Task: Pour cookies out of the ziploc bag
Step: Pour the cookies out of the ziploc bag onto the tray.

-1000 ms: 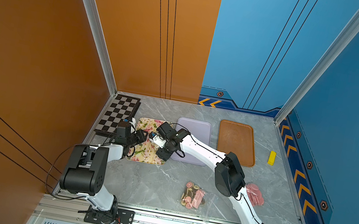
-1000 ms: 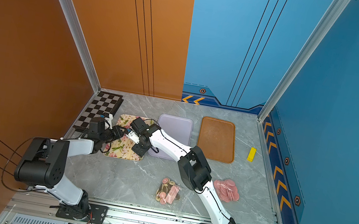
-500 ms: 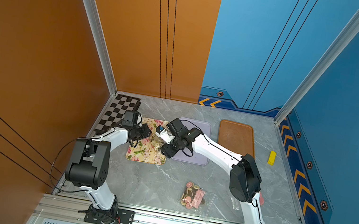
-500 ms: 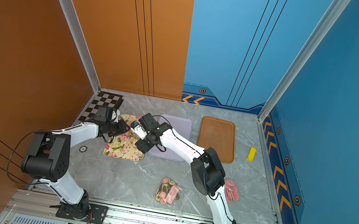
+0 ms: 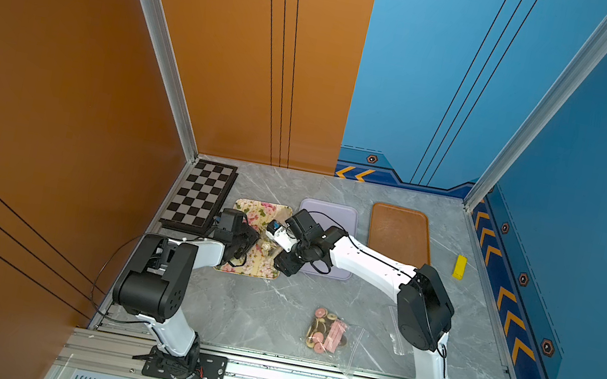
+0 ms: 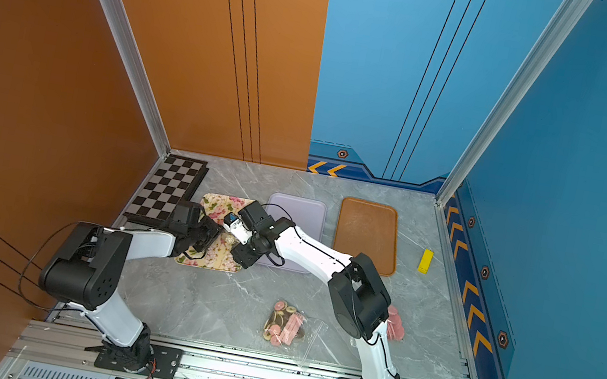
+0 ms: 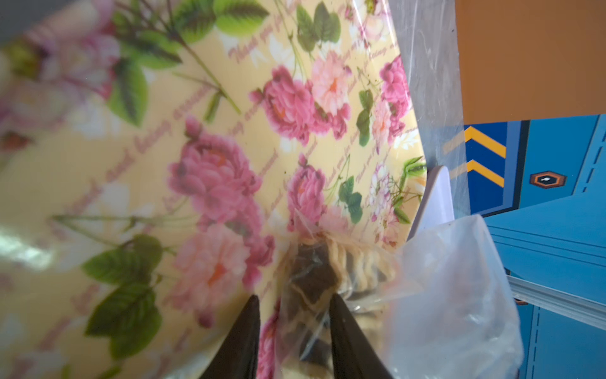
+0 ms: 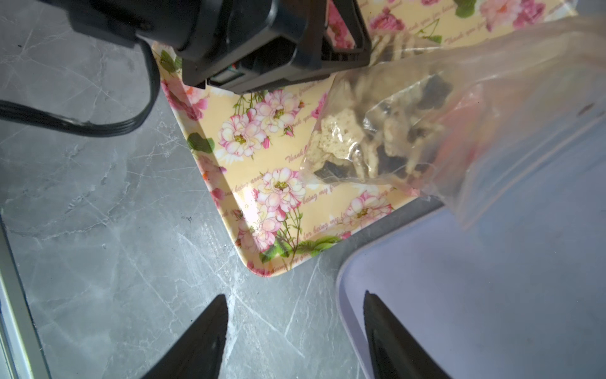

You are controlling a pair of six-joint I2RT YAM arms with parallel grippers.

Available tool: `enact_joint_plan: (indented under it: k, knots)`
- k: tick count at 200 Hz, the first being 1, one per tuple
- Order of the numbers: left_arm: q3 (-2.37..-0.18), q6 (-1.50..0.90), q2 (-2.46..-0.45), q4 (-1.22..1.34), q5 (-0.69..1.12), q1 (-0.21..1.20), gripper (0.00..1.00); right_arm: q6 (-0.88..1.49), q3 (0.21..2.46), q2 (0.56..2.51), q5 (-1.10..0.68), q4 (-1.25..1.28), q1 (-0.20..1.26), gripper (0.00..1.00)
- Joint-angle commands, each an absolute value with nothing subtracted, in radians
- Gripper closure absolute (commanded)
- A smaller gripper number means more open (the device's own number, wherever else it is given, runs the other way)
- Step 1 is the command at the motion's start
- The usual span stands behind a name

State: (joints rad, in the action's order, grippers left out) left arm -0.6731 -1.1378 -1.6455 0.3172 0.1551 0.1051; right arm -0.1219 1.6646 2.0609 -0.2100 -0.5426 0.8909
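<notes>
Cookies (image 8: 370, 141) bagged over floral tray (image 8: 255, 183) edge | left gripper (image 7: 292, 305) straddles bag (image 7: 442, 295), grip unclear | right gripper (image 8: 295, 302) released

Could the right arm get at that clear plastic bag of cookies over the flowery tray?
Probably yes: the right gripper is open, empty, beside the clear plastic bag of cookies, nothing between; the left gripper straddles one corner.

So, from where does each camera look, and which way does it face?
Top views: high above the front, looking down on the table; both arms show whole.
Left wrist: on the left arm, facing the floral tray and cookie bag; the left tool shows.
Right wrist: on the right arm, facing down; the open right tool and left arm's wrist show.
Shared: both wrist views see that tray and bag.
</notes>
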Motion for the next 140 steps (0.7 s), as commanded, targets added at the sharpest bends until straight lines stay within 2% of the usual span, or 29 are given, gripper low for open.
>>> enact_joint_plan:
  k: [1,21,53,140]
  knots:
    - [-0.644,-1.216,-1.619,0.431,0.097,0.11,0.64,-0.104,1.642,2.034,-0.229,-0.527,0.896,0.33]
    - [-0.635,-1.209,-1.615,0.45,0.076,0.103,0.63,-0.107,1.64,2.039,-0.235,-0.526,0.896,0.33]
    - [-0.675,-1.298,-1.726,0.483,0.135,0.072,0.64,-0.107,1.642,2.049,-0.246,-0.526,0.897,0.33]
    - [-0.701,-1.445,-1.837,0.48,0.166,0.107,0.69,-0.116,1.634,2.04,-0.253,-0.528,0.898,0.33]
